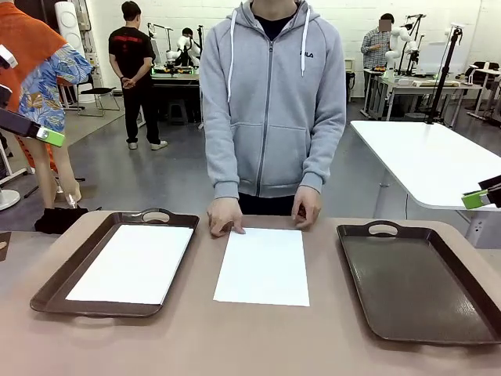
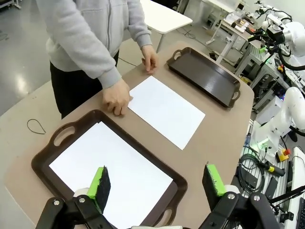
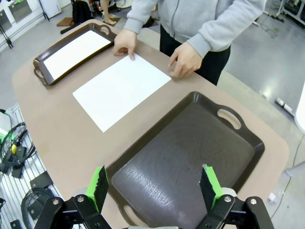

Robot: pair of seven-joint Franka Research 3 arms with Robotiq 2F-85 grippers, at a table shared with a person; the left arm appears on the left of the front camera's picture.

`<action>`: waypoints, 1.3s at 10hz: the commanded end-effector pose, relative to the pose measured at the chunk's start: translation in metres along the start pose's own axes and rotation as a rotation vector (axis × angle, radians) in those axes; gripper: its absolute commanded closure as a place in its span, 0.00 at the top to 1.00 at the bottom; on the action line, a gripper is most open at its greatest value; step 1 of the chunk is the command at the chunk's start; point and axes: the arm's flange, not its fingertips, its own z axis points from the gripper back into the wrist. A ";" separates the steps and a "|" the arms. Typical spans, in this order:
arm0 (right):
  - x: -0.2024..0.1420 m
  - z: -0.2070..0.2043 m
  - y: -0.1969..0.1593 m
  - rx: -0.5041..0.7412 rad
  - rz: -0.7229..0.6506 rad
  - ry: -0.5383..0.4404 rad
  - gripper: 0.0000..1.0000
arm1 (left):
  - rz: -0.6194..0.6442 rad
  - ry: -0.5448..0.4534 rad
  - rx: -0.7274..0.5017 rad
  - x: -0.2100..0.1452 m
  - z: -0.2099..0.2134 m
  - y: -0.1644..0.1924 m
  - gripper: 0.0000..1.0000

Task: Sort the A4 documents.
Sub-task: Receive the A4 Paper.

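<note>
1 loose A4 document beyond left claw, right claw: both wide-open, empty.

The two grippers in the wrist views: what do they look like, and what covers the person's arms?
The left gripper and the right gripper look alike: black jointed links with silver pivot bolts, each with two fingers tipped by bright green pads. The person's arms are in the long sleeves of a light grey hoodie, ending in ribbed cuffs.
</note>
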 end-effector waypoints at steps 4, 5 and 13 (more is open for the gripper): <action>-0.001 -0.002 -0.001 0.021 0.002 -0.011 1.00 | -0.023 -0.001 -0.001 -0.001 0.000 -0.001 1.00; -0.001 -0.002 -0.001 0.021 0.002 -0.011 1.00 | -0.023 -0.001 -0.001 -0.001 0.000 -0.001 1.00; -0.001 -0.002 -0.001 0.021 0.002 -0.011 1.00 | -0.023 -0.001 -0.001 -0.001 0.000 -0.001 1.00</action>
